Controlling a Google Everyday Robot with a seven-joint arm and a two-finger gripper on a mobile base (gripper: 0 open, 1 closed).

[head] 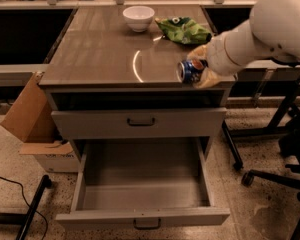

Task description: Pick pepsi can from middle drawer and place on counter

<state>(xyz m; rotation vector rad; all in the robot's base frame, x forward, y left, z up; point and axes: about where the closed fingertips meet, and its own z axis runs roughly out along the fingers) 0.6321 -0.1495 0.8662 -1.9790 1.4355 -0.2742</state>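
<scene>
reaching in from the upper right with a thick white arm (270, 24), rounded upper segment filling that corner, forearm sloping down and left to a ringed wrist. ending in the tool (197, 66) at the right front corner of the surface (105, 54), just above its front edge. pinching the pepsi can (188, 71) between two pale yellowish fingers (198, 51), one over the can and one under it, both pressed against its sides. holding the can on its side, silver end turned left and slightly toward the camera, blue body running back into the grip. cannot tell whether resting on the surface or hanging just over it.

sharing the surface with a green snack bag (182, 30) lying further back, near the tool, and a white bowl (138, 18) left of the bag and apart from it. catching a bright curved reflection (135, 66) left of the can.

below the surface, showing an upper drawer (140, 123) pushed in, dark bar handle at its middle. under that, showing the middle drawer (142, 217) pulled far out, grey tray open to view, well below the can and the tool.

flanked on the left by a cardboard box (27, 116) leaning by the cabinet side, with a black cable (10, 181) on the speckled floor, and on the right by dark chair legs (260, 176) on castors.
</scene>
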